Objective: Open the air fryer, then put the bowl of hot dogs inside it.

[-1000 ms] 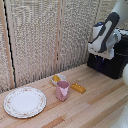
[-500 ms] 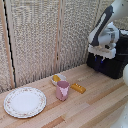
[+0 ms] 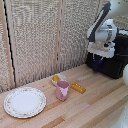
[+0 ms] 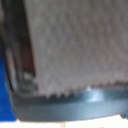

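Gripper (image 3: 101, 54) low at the fryer's (image 3: 114, 61) front face on the exterior view's right; fingers dark and blurred against the black box, but a few centimetres apart and most likely closed on something. Handle not distinguishable behind the arm.

Nearest, at the exterior view's left: one floral-rimmed plate (image 3: 24, 101), nothing on it. Next, one pink cup (image 3: 62, 90), contents hidden. Just beside it, one bare orange stick (image 3: 78, 88) flat on the table (image 3: 95, 107). Just behind the cup, one small bowl (image 3: 58, 78) with yellow-orange hot dogs (image 3: 56, 78) inside; number too small to tell. Farthest, one fryer near the slatted wall (image 3: 45, 40).

Open wood between stick and fryer.

Wrist view: blurred grey surface over a dark curved rim, nothing further identifiable.
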